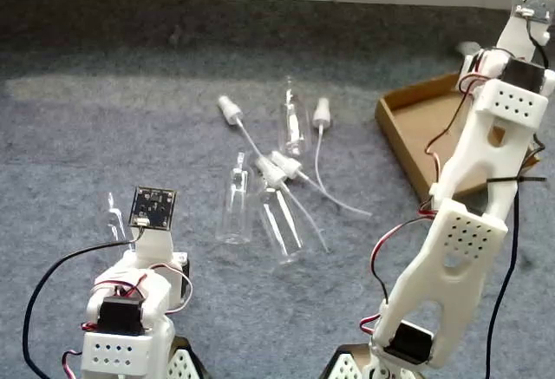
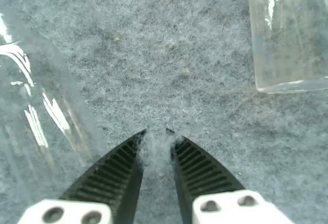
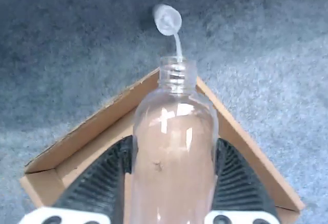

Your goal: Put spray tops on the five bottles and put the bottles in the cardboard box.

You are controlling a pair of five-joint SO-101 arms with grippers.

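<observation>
I found the right pincer clamped on a clear bottle, one finger on each side of its body, with the bare threaded neck pointing away from the wrist. This held bottle hung over a corner of the cardboard box, which sat at the far right of the grey mat. Just past that corner a loose spray top lay on the mat, its thin tube running back toward the bottle's neck. The left pincer was at the near left, pointed down at the mat. Its fingers were drawn narrow, with only a sliver of mat between the tips, and they held nothing. A near-left bottle was just beside that arm's wrist, on its left. Two middle bottles lay side by side near the centre of the mat, and a far bottle lay beyond them. A left spray top lay to the left of the far bottle and a right spray top to its right, each trailing a long tube toward the near side. A pair of spray tops lay close together between the far bottle and the middle bottles. I could not tell whether the two were touching.
</observation>
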